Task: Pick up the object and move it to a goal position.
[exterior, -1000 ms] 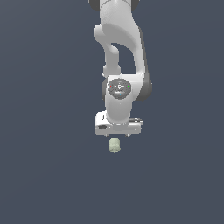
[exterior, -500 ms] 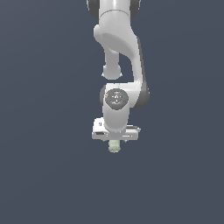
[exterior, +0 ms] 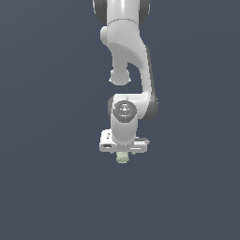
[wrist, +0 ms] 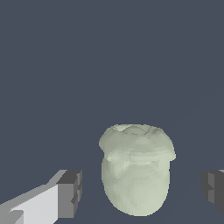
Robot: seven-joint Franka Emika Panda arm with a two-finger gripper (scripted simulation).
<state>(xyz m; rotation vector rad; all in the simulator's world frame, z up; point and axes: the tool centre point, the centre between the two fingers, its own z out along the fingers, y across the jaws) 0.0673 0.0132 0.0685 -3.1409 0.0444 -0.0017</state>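
My gripper (wrist: pixel 141 188) is spread wide, one dark pad (wrist: pixel 70 194) on each side of the object (wrist: pixel 136 168), and neither pad touches it; there is clear space between each fingertip and the lump. The object is a pale grey-green, lumpy, roundish blob with a wider, creased cap over a narrower rounded body. In the wrist view it sits between my fingers, nearer the middle of the gap than either pad. In the exterior view the object (exterior: pixel 122 158) peeks out just under my white gripper (exterior: pixel 123 151), much narrower than the gripper body, with my arm (exterior: pixel 127 61) rising straight above it. Around the object there is only flat dark blue-grey ground (exterior: pixel 51 187).
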